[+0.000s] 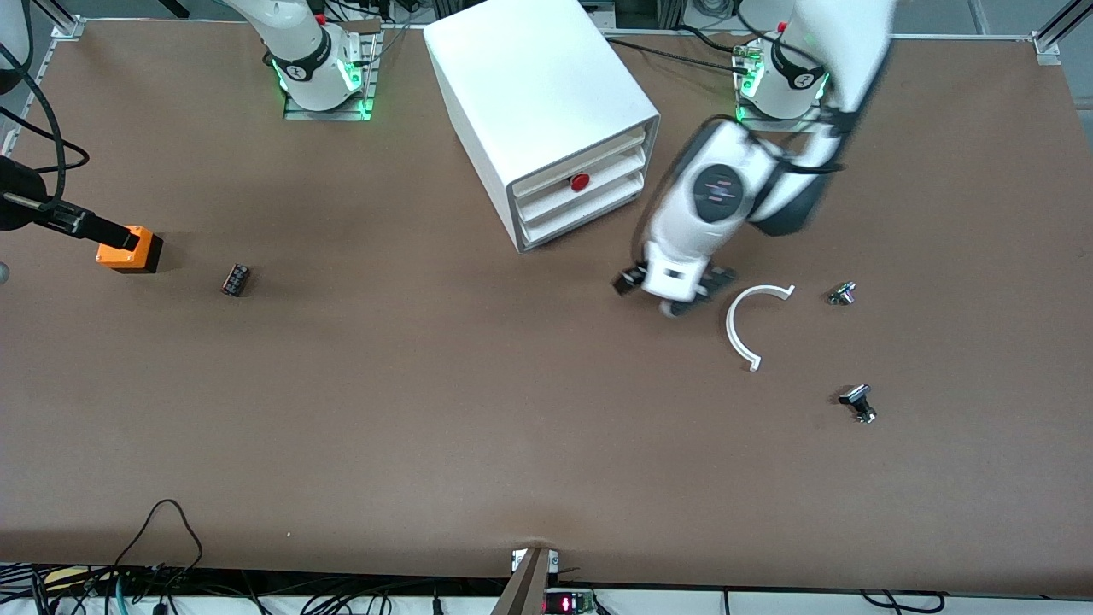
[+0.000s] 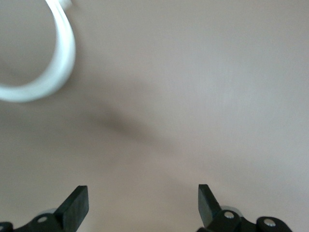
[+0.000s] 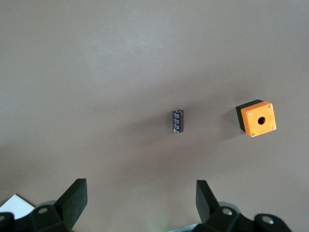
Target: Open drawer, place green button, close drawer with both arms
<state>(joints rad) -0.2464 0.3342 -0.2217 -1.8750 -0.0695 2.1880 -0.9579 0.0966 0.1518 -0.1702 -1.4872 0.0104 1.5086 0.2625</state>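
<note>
left gripper (image 2: 142, 208): I see it spread wide, holding nothing, low over bare table between the cabinet front and the white arc; in front view at (image 1: 675, 286).
right gripper (image 3: 140, 205): fingers apart, nothing in them, up over the table toward the right arm's end; I find it at the left edge in the front view.
cabinet (image 1: 538, 94): white, three drawers, all pushed in, red knob (image 1: 580, 181) on the middle one.
drawer (image 1: 585, 207): bottom one, closed.
button: can't pick out a green cap anywhere. Two small silver-black parts sit toward the left arm's end, one (image 1: 842, 293) just beside the arc, the other (image 1: 858, 401) nearer the camera.
arc (image 1: 751, 320): white curved piece flat on table, also in left wrist view (image 2: 48, 63).
orange box (image 1: 130, 248): at right arm's end, hole on top (image 3: 259, 121).
dark block (image 1: 236, 279): small, near the orange box, apart from it (image 3: 177, 121).
</note>
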